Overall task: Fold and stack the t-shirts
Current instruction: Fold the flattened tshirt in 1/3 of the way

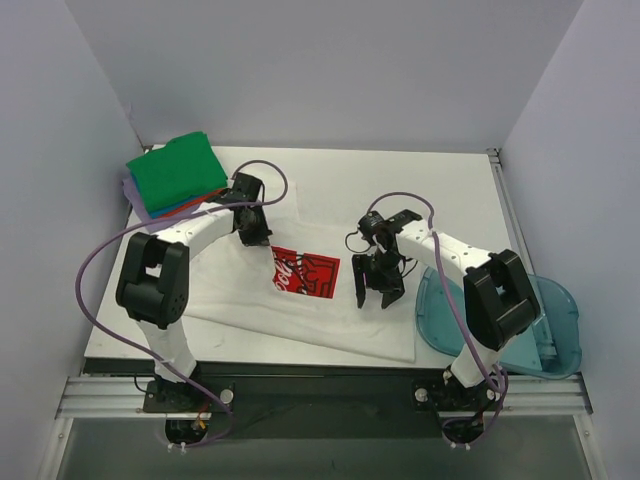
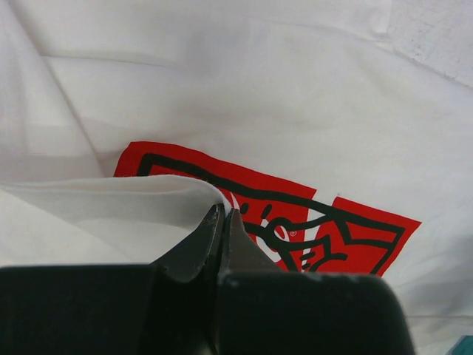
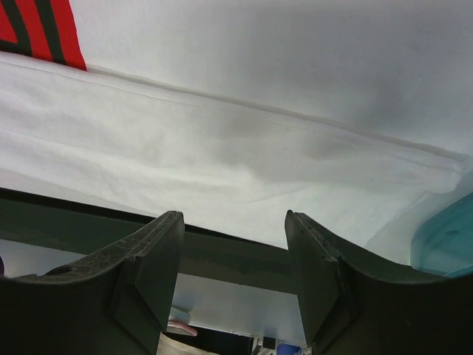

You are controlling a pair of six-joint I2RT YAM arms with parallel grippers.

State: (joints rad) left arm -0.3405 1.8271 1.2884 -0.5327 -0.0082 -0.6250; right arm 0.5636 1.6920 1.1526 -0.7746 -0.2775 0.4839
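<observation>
1. The green shirt covers the folded shirts beneath; only thin coloured edges show.
2. In the left wrist view, a raised fold of the white shirt and the left gripper hide part of the red logo.
3. The right arm hides part of the blue bin.
4. From above, the logo's script is too small to read.

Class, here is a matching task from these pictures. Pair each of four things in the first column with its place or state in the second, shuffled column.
1 left tool
2 right tool
3 green t-shirt
4 blue bin

A near right, partly off the table
B open, nothing between its fingers
C on top of the folded stack, far left corner
D shut on an edge of the white t-shirt

Pairs: 1-D, 2-B, 3-C, 4-A
</observation>
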